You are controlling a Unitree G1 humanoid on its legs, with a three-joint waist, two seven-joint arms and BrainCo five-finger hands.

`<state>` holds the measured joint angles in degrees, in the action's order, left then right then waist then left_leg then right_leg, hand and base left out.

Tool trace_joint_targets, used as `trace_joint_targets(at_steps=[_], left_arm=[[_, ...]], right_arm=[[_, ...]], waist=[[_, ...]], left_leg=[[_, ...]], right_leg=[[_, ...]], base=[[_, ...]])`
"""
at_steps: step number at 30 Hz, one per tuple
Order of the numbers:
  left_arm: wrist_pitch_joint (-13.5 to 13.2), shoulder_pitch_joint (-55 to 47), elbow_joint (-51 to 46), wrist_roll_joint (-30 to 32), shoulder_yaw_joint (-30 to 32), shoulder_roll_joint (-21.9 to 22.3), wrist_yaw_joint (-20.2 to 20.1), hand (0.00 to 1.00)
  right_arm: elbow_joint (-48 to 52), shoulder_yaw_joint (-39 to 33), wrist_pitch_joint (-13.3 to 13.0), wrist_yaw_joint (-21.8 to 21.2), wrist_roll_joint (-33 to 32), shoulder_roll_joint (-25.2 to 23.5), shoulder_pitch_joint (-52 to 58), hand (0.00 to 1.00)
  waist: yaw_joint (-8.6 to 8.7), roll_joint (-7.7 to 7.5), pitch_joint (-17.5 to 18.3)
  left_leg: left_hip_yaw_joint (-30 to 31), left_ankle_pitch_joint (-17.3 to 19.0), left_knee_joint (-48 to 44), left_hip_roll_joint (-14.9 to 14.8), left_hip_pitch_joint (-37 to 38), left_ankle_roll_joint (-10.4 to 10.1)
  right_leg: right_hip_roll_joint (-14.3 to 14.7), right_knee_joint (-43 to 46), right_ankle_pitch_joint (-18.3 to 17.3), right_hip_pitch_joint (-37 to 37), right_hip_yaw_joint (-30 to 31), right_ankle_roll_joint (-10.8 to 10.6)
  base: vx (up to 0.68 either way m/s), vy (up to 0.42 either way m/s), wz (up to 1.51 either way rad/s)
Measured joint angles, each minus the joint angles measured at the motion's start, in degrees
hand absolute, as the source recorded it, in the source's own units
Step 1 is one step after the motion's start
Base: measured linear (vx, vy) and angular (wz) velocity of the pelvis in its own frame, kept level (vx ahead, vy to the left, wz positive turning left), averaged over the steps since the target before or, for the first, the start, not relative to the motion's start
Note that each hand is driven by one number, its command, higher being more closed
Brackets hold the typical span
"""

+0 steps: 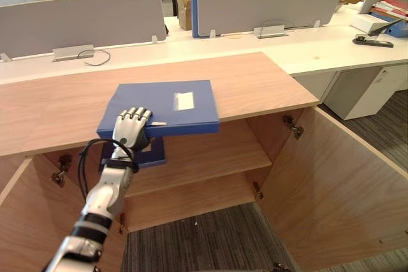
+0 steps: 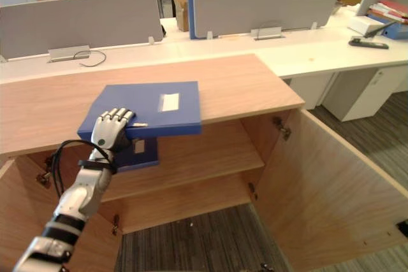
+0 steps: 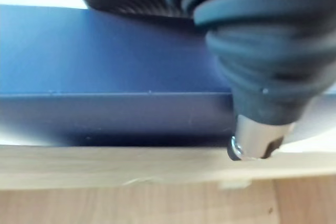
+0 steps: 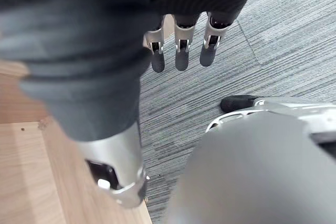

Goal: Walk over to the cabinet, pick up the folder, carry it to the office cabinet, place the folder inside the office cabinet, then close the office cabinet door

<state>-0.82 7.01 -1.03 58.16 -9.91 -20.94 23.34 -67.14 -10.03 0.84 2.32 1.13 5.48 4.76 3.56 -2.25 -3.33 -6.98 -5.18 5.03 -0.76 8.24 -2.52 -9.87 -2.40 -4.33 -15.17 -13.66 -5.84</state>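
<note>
A blue folder with a white label lies flat on the wooden cabinet top, its near edge overhanging the front. My left hand grips the folder's near left corner, fingers curled over the top face. Up close, the left wrist view shows the folder's spine above the cabinet's front edge. Below, both office cabinet doors stand open, the right door swung wide. My right hand hangs over grey carpet with straight fingers, holding nothing.
A second blue folder lies on the upper shelf right under the held one. Behind the cabinet are white desks with grey dividers, a black punch and stacked files. People stand at the far desks.
</note>
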Motion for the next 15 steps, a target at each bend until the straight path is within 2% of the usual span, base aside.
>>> trace_joint_targets(at_steps=[1, 3, 6, 7, 9, 11, 15], left_arm=[[-1.44, -2.54, -5.14, -3.00, -1.85, 2.44, -0.05, 1.00], [-5.17, -4.30, -9.74, -9.35, -5.91, 4.43, -0.64, 1.00], [-10.66, -10.54, -17.34, -20.97, -9.10, 8.25, -3.79, 1.00], [-11.53, -11.68, -18.22, -23.88, -9.08, 8.78, -4.12, 1.00], [-12.55, -13.89, -18.99, -29.75, -8.71, 9.51, -4.94, 1.00], [-12.29, -16.80, -18.92, -35.68, -7.74, 9.56, -6.00, 1.00], [-12.34, -18.01, -18.93, -41.10, -7.21, 10.03, -7.14, 1.00]], right_arm=[[0.00, 0.02, 0.02, 0.02, -0.23, 0.00, -0.01, 0.00], [0.00, 0.17, 0.07, 0.37, -1.81, -0.04, -0.43, 0.00], [0.68, 3.07, -0.36, 1.32, -5.55, 0.22, -1.02, 0.00], [0.72, 3.41, -0.65, 1.47, -6.52, 0.26, -0.89, 0.00], [0.87, 3.53, -0.91, 1.68, -8.01, 0.31, -0.27, 0.00], [1.22, 5.18, -0.96, 1.75, -8.95, 0.45, -0.11, 0.00], [1.52, 6.87, -1.00, 1.76, -9.10, 0.73, -0.11, 0.00]], waist=[[-0.25, 0.01, -0.01], [-0.75, 0.09, 0.02], [-0.11, 0.36, 0.11], [-0.08, 0.38, 0.11], [-0.29, 0.39, 0.11], [-0.28, 0.36, 0.10], [-0.59, 0.34, 0.12]], left_leg=[[0.06, 0.02, 0.01, 0.07, 0.00, 0.02], [0.11, 0.04, 0.26, 0.09, 0.00, 0.07], [-0.01, 0.10, 0.29, -0.02, 0.03, 0.14], [-0.05, 0.10, 0.29, -0.07, 0.03, 0.14], [-0.05, 0.10, 0.29, -0.28, 0.04, 0.14], [-0.06, 0.10, 0.29, -0.55, 0.02, 0.13], [0.07, 0.12, 0.30, -0.59, -0.11, 0.12]], right_leg=[[-0.07, 0.00, 0.00, -0.04, -0.08, 0.01], [-0.09, 0.07, -0.09, -0.03, -0.12, 0.14], [-0.09, 0.51, -0.49, 0.23, 0.03, 0.67], [-0.04, 0.53, -0.51, 0.27, 0.06, 0.69], [0.16, 0.62, -0.57, 0.28, 0.07, 0.80], [0.39, 0.61, -0.62, 0.32, 0.08, 0.89], [0.48, 0.59, -0.71, 0.32, 0.03, 0.86]], base=[[0.00, 0.000, 0.00], [0.00, 0.000, 0.00], [0.00, 0.000, 0.00], [0.00, 0.000, 0.00], [0.00, 0.000, 0.00], [0.00, 0.000, 0.00], [0.00, 0.000, 0.00]])
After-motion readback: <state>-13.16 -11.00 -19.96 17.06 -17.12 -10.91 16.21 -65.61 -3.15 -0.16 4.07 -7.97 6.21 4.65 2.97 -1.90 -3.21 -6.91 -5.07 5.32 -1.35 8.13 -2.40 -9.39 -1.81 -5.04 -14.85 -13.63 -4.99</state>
